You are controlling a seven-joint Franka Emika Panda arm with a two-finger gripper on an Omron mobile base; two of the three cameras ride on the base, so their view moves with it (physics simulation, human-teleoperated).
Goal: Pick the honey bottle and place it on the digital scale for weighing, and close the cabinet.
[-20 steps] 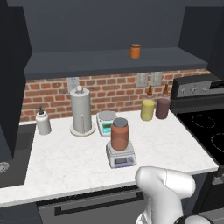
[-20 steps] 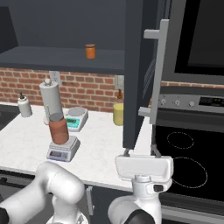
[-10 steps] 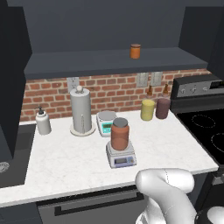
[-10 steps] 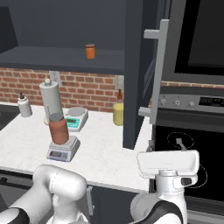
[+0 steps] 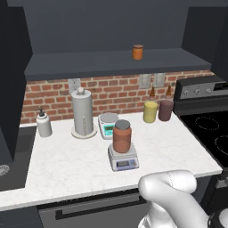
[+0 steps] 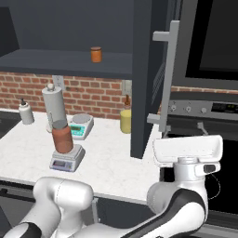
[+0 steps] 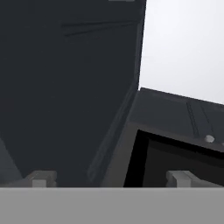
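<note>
The honey bottle (image 5: 121,136) (image 6: 62,137), reddish-brown with a grey lid, stands upright on the digital scale (image 5: 123,160) (image 6: 68,160) in the middle of the counter. The cabinet stands open: its right door (image 6: 145,79) sticks out edge-on toward me, with the silver bar handle (image 6: 167,79) on its right side. My white hand (image 6: 188,149) hovers right of that door, below the handle and in front of the stove. In the hand view my gripper (image 7: 109,179) is open and holds nothing, its fingertips (image 7: 41,178) wide apart and facing the dark door panel (image 7: 65,87).
A small orange jar (image 5: 137,51) sits on the cabinet shelf (image 5: 89,64). On the counter stand a paper towel holder (image 5: 83,113), a round-plate scale with teal display (image 5: 108,124), a yellow canister (image 5: 150,111), a dark jar (image 5: 165,110) and a soap bottle (image 5: 43,124). The stove (image 5: 209,133) is at right.
My hand has swung to the right and risen, from low before the counter edge to beside the open door. The bottle and scale have not moved.
</note>
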